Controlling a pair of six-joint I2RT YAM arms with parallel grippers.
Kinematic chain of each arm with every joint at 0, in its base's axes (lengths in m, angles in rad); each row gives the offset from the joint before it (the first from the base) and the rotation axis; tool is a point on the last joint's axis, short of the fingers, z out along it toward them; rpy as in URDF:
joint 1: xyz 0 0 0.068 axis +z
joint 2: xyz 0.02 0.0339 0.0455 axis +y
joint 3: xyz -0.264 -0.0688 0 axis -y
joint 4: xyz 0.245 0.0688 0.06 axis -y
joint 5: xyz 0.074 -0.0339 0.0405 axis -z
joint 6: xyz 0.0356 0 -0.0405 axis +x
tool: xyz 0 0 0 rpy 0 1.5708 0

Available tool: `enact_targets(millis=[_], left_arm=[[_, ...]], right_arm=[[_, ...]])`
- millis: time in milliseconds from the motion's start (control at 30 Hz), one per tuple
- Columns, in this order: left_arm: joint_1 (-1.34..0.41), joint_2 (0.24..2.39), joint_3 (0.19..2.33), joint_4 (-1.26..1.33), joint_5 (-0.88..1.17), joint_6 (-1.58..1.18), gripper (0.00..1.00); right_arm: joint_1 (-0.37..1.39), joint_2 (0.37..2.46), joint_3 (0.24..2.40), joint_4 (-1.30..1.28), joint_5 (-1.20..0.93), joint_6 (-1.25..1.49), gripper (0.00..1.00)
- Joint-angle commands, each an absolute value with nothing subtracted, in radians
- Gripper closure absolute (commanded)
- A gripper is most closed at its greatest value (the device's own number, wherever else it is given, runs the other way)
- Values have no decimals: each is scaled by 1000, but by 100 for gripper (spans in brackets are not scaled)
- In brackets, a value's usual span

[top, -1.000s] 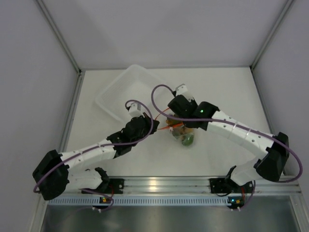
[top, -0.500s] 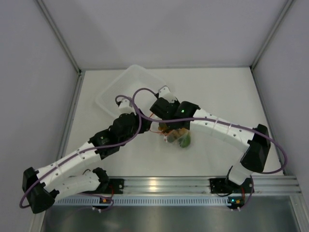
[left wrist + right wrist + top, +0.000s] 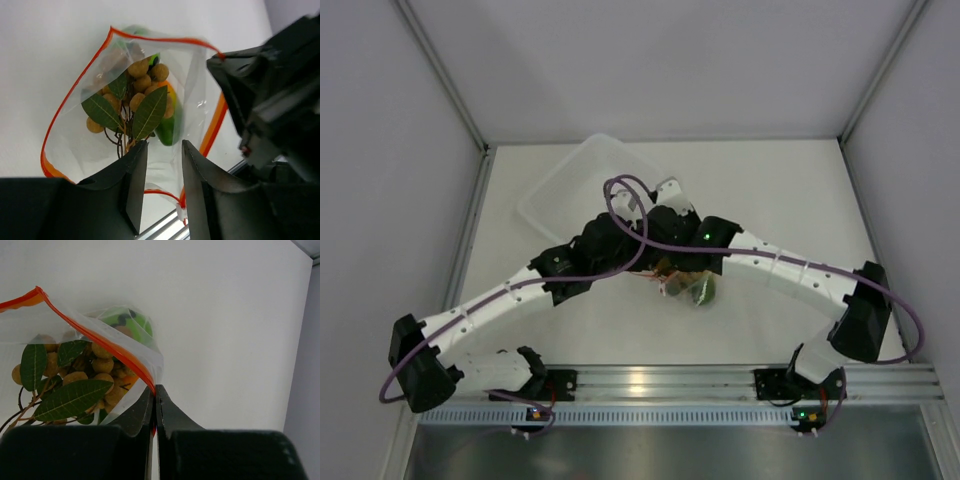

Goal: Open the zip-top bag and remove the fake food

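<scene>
The zip-top bag (image 3: pixel 692 286) is a clear pouch with a red-orange zip strip (image 3: pixel 150 37) around its gaping mouth. Inside are the tan ball cluster with green leaves (image 3: pixel 142 85), the orange-and-green mango (image 3: pixel 167 125) and the green ball (image 3: pixel 125 320). My right gripper (image 3: pixel 155 389) is shut on the strip's edge (image 3: pixel 100 340); its black body shows in the left wrist view (image 3: pixel 270 100). My left gripper (image 3: pixel 164 145) is open, with the bag's clear wall and a loop of strip between its jaws. In the top view both wrists crowd over the bag and hide the fingers.
A rigid clear plastic tray (image 3: pixel 570 190) lies at the back left, just behind the left arm. White walls stand on the left, right and rear. A metal rail (image 3: pixel 650 380) runs along the near edge.
The left arm has risen a little at the bag. The right arm shifted left with the bag early on, then held still.
</scene>
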State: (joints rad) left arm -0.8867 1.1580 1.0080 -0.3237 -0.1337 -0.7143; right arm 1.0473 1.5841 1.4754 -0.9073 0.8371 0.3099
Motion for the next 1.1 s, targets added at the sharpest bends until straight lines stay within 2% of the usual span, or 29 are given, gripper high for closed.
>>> enact_targets(millis=[0,200,700,1067], left_arm=[[-897,1189,1006,-339,-97,-672,60],[-897,1207,989,-336,-52,-658,55],[-900,1305,979,-396,-87,-609,53],[-902,1407,973,-405,-32,-552,49]], right_arm=[[1065,1467,1404,-752,867,336,100],[1066,1385,1292,-640,838,359,100],[1062,1348,1249,-572,790,350,100],[1063,1289,1197,-522,769,325,100]])
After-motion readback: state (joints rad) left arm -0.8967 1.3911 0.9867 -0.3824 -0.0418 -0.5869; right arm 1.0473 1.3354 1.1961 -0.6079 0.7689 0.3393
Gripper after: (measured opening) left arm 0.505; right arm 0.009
